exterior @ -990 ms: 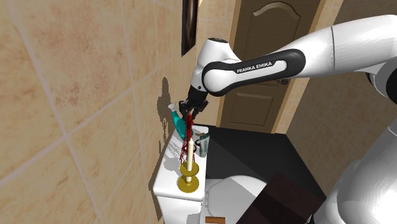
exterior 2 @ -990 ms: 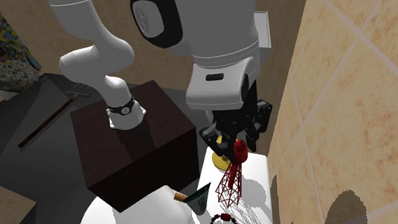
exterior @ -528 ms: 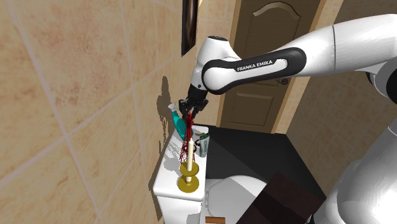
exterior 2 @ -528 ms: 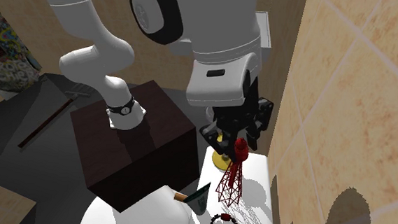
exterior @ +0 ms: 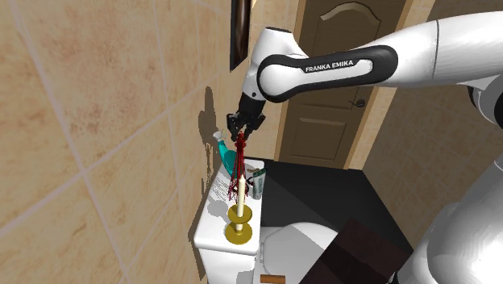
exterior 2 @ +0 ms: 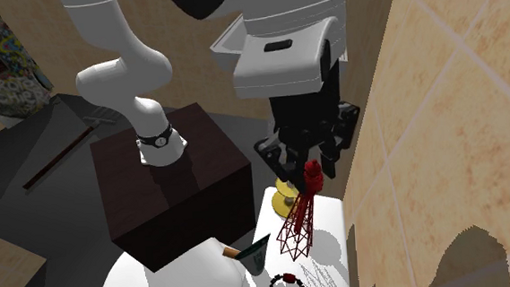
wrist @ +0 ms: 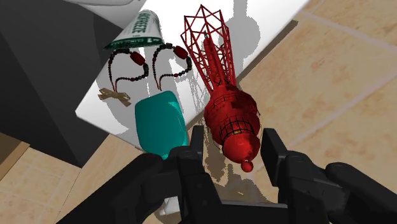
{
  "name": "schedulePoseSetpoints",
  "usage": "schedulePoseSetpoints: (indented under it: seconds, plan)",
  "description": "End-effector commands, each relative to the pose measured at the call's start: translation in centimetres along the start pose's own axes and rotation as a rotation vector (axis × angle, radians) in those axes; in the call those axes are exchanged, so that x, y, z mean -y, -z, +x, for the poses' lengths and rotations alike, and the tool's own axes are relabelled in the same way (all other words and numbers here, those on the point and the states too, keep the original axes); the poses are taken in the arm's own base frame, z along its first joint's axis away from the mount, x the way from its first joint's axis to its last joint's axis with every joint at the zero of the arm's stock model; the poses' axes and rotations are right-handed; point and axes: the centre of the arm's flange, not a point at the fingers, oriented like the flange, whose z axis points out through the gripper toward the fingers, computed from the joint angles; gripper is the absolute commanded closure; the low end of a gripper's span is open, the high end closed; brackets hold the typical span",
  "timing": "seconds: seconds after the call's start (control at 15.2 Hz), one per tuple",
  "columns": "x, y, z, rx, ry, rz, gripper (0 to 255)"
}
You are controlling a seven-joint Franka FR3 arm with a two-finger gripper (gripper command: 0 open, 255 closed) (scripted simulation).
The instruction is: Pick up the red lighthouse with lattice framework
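**Operator:** How is the gripper (wrist: 235, 137) set?

**Technician:** It is seen closed on the rounded red top of the lighthouse (wrist: 232, 118). In the wrist view the two black fingers (wrist: 193, 153) are held apart by that top, one pressed against each side. The small knob at the tip lies between them.

**Operator:** Where is the lighthouse located?

**Technician:** It is suspended from the gripper, top uppermost, over the white tank lid (exterior: 211, 219) against the tiled wall (exterior: 97, 105). In the shoulder view it is seen nearly upright. Its open lattice lower part is partly covered by the white candle (exterior: 239, 194), which stands in a gold holder (exterior: 239, 230) at the near end of the lid. In the second exterior view the lattice's shadow is cast on the lid beside the base. Whether the base touches the lid cannot be told.

**Operator:** What else is found on the lid?

**Technician:** A teal bottle (wrist: 159, 124) is seen just beside the lighthouse, close to one finger. Beyond it a string of dark and red beads (wrist: 156, 63) with a small cross is laid out. A green-and-white tube (wrist: 137, 32) lies past the beads.

**Operator:** And the surroundings?

**Technician:** A brown panelled door (exterior: 330, 121) is visible behind the arm. The dark stand (exterior 2: 170, 187) is seen in the second exterior view.
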Motion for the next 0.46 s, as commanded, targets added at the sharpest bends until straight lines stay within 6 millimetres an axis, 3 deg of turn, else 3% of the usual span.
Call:
schedulePoseSetpoints:
  seconds: [0.0, 0.26, 0.4]
  plan:
    - [0.2, 1.1, 0.2, 0.0, 0.0, 0.0, 255]
    - [0.4, 3.1, 0.7, 0.0, 0.0, 0.0, 255]
    - [0.4, 3.2, 0.7, 0.0, 0.0, 0.0, 255]
